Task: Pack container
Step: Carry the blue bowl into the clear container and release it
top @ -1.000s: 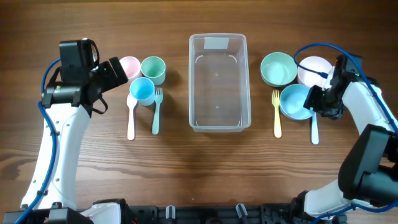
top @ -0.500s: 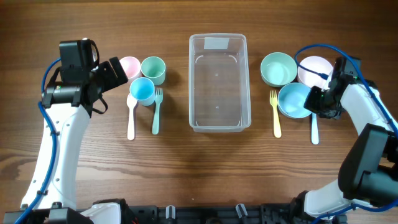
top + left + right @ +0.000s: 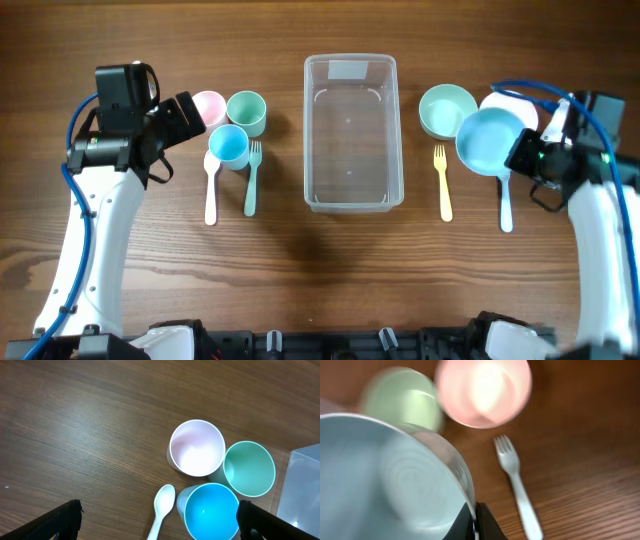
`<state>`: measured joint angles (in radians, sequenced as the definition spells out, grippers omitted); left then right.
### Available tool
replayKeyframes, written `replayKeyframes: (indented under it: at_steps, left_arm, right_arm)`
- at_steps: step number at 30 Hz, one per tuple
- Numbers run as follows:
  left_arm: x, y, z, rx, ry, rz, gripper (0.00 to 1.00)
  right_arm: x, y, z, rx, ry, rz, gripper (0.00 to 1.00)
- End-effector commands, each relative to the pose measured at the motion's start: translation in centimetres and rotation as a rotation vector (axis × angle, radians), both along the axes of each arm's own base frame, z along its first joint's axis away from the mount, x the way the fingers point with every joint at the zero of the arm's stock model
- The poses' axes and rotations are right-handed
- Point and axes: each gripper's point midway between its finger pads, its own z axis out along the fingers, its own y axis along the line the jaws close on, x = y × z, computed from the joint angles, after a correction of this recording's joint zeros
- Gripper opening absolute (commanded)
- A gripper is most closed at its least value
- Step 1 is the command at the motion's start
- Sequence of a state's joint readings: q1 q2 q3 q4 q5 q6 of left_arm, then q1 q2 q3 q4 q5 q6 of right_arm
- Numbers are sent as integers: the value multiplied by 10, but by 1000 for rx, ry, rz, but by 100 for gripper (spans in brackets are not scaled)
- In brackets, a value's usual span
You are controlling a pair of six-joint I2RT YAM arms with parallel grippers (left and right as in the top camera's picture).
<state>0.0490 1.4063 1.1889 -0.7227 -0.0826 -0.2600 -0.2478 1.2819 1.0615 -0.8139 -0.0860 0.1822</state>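
The clear container (image 3: 350, 130) stands mid-table, nothing in it. My right gripper (image 3: 524, 152) is shut on the rim of a light-blue bowl (image 3: 489, 140) and holds it tilted above the table, partly over the pink bowl (image 3: 508, 100). In the right wrist view the jaws (image 3: 475, 511) pinch the blue bowl (image 3: 385, 480) at its edge. My left gripper (image 3: 190, 115) hovers open beside the cups. In the left wrist view it (image 3: 159, 506) stands wide above a blue cup (image 3: 210, 511) and a white spoon (image 3: 161, 515), holding nothing.
A green bowl (image 3: 446, 109), a yellow fork (image 3: 443, 183) and a pale fork (image 3: 505, 206) lie right of the container. On its left are a pink cup (image 3: 208, 104), green cup (image 3: 246, 111), blue cup (image 3: 229, 146), white spoon (image 3: 211, 186) and green fork (image 3: 251, 180).
My right gripper closed on the blue bowl's rim and lifted it off the table, up and slightly to the right. The left arm has not moved.
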Motion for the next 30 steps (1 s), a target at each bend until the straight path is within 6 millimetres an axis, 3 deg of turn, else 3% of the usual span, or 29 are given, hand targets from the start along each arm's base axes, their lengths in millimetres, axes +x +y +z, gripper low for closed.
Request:
replayKeyframes:
  at_steps: [1,6,9,10,12,16,23,25,30]
  left_arm:
    - [3,5,5,19,-9,5,100]
    - [3,5,5,19,-9,5,100]
    - [3,5,5,19,-9,5,100]
    - [3,5,5,19,-9,5,100]
    - [3,5,5,19,-9,5,100]
    - [3,5,5,19,-9,5,100]
    - [3,5,5,19,-9,5,100]
    - [3,5,5,19,-9,5,100]
    - [3,5,5,19,-9,5,100]
  right_arm:
    - [0,38,50,20,-146,122,4]
    - [11,108,80,41,-197,339,4]
    - [32,151,96,51,-201,457,4]
    - [48,172,101,56,-191,504,4]
    - [73,195,101,60,-161,547,4]
    - [126,216,64,62,-47,562,4]
    - [153,242,-37,125,123,625,4]
    - [161,245,-52,134,126,622,4]
    - [177,248,-67,142,100,582,4]
